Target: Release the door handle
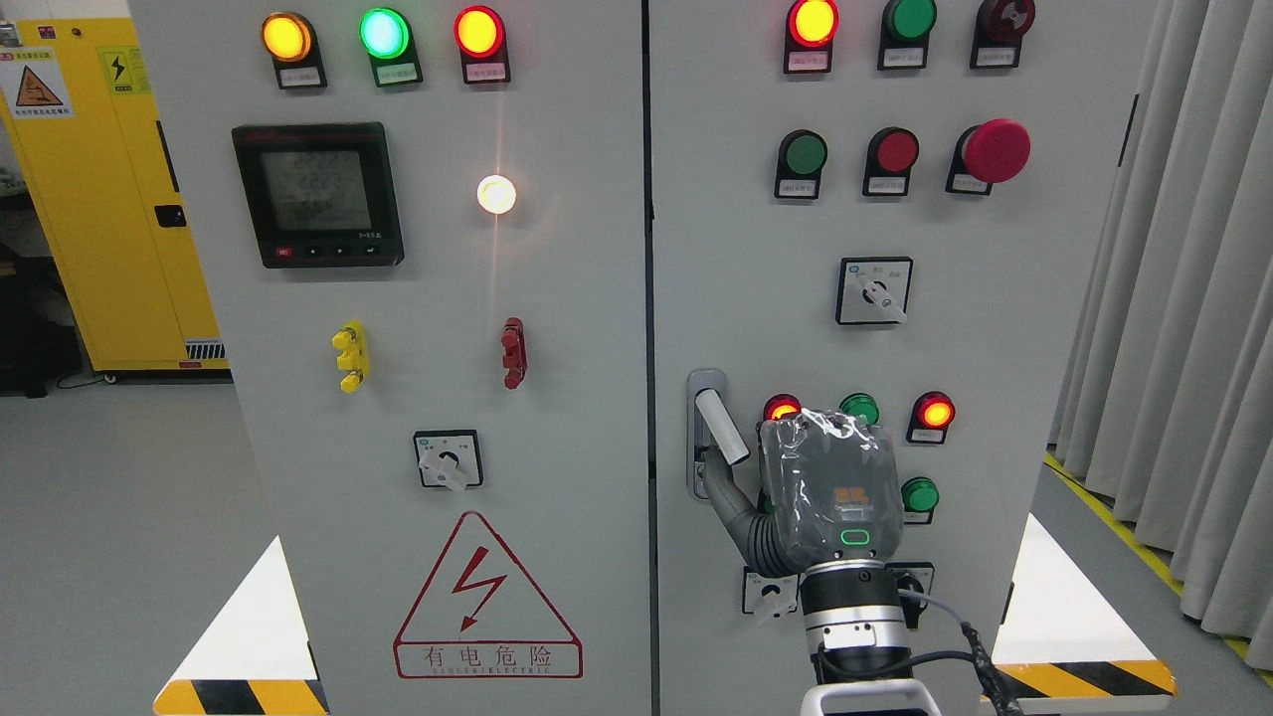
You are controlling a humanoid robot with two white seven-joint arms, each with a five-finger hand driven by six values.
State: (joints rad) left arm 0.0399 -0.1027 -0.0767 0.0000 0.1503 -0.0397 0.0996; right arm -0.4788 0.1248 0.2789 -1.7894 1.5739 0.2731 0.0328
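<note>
The grey door handle (722, 426) sits on the right cabinet door (995, 398), near its left edge, with the lever tilted out of its metal plate. My right hand (833, 492), wrapped in clear plastic, is just right of and below the handle, its back toward the camera. Its thumb (734, 509) stretches up-left and its tip meets the lower end of the lever. The lever itself is bare, with nothing wrapped around it. The other fingers are hidden behind the hand. My left hand is out of view.
Lit indicator lamps (935, 411) and green buttons (920, 494) surround the hand. A rotary switch (768, 592) lies under the wrist. The left door (557, 398) carries a meter (318, 194) and a warning triangle (487, 602). Curtains (1183, 348) hang at right, a yellow cabinet (109, 199) at left.
</note>
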